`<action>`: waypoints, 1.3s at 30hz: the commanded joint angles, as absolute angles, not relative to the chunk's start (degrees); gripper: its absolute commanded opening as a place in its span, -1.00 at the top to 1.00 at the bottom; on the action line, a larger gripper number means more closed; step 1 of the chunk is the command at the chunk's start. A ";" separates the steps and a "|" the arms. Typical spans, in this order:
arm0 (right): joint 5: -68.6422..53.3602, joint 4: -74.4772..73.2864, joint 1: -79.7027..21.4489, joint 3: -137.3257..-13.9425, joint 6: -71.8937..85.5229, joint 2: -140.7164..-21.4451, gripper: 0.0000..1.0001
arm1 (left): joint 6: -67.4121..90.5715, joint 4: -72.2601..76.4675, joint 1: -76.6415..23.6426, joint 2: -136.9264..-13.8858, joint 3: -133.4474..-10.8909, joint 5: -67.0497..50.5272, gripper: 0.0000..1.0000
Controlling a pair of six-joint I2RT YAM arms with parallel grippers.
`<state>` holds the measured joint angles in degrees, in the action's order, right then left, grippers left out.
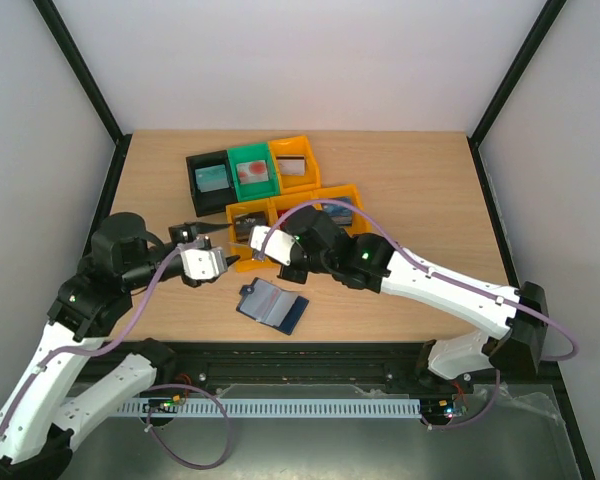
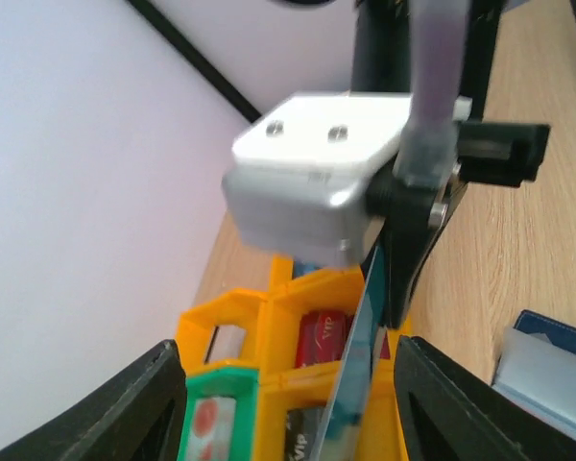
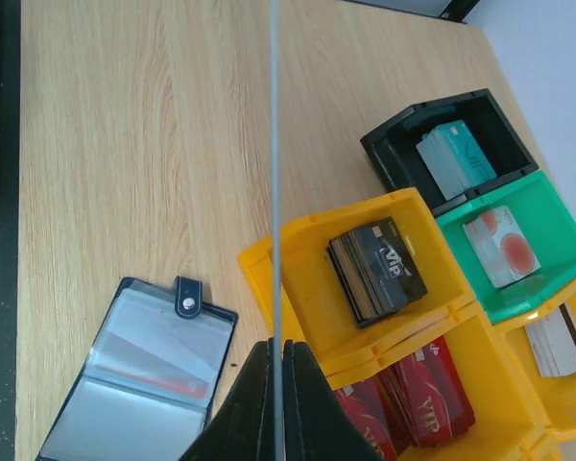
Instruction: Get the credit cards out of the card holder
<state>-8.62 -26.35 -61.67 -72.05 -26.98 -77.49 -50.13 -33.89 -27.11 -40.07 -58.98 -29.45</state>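
One thin teal-blue plastic credit card is up in the air, pinched edge-on by the right gripper, whose jaws are pressed tight on its lower end. It hangs over the left end of the near row of bins, high above the orange plastic bin that holds dark cards. Right beside it, the left gripper is spread wide, one black finger on either side of the card, with no contact that I can make out.

Danger here: that's a small bite on a slick card, so a nudge from the left fingers could swing it or pop it loose. If the left jaws close off-line, they catch the right gripper's fingers instead of the card. Released early, it could land on a bin rim or in the wrong bin.

Over to the dark navy folding card holder. It lies open on the wooden table, nearer than the bins, with neither gripper on it. A reddish card shows through one clear slot, so I'd judge the job unfinished.

Count: one card in the air, one holder, two grippers and six bins. That's one black bin, one green bin and four orange.
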 commanded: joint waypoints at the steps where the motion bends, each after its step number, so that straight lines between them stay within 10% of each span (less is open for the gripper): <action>1: -5.90 -27.34 -63.13 -74.55 -28.12 -78.11 0.97 | -54.73 -36.20 -29.83 -41.58 -59.74 -27.76 -0.17; 20: -5.43 -26.68 -65.49 -75.79 -28.45 -76.99 0.97 | -61.32 -33.91 -35.55 -45.09 -57.19 -16.79 0.93; 30: -5.73 -26.41 -65.54 -75.61 -28.48 -76.13 0.97 | -62.80 -32.66 -36.53 -45.20 -55.73 -15.04 0.67; 39: -5.83 -25.88 -65.48 -75.17 -28.33 -75.39 0.97 | -60.59 -30.39 -36.83 -45.36 -55.53 -13.54 0.95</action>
<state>-3.79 -27.18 -64.58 -74.30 -28.10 -77.67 -62.11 -34.00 -36.71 -45.17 -56.40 -15.77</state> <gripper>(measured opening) 0.018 0.028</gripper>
